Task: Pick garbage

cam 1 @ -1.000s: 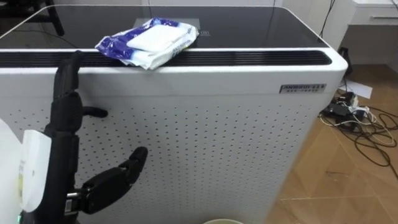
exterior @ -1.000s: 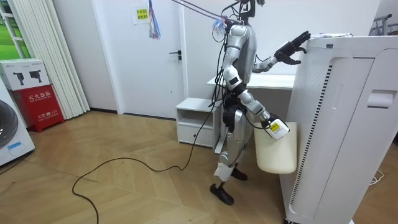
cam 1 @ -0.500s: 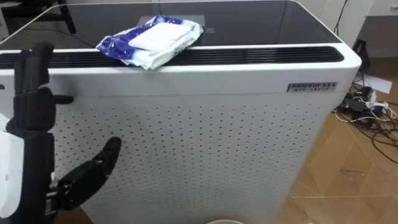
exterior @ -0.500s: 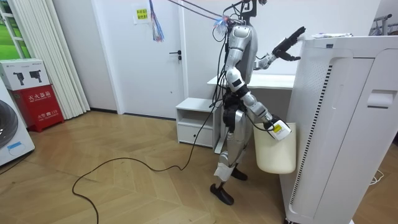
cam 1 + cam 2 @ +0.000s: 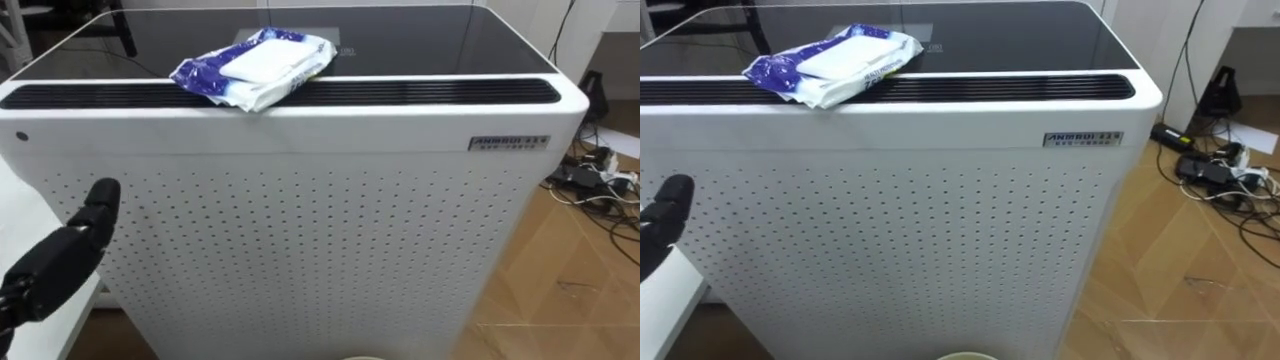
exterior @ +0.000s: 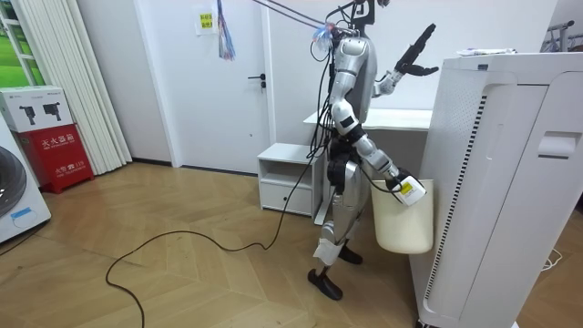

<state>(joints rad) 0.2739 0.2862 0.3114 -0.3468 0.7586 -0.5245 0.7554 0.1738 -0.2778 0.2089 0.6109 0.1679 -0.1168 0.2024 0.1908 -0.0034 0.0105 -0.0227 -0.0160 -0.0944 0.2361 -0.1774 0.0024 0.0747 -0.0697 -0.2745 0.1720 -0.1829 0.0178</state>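
We see the blue-and-white wipes packet (image 5: pixel 255 68) lying on the dark top of the white air purifier (image 5: pixel 330 240), in the upper left of the frame, with neither hand on it; our left hand (image 5: pixel 62 252) shows at the lower left edge, fingers straight and close together, well apart from the packet; in the room view our right hand (image 6: pixel 402 188) sits low by the white bin (image 6: pixel 401 223), and we cannot tell how its fingers lie.

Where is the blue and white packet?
The packet lies on top of the big white machine, left of middle in the eye views, partly over the dark vent strip at its front edge.
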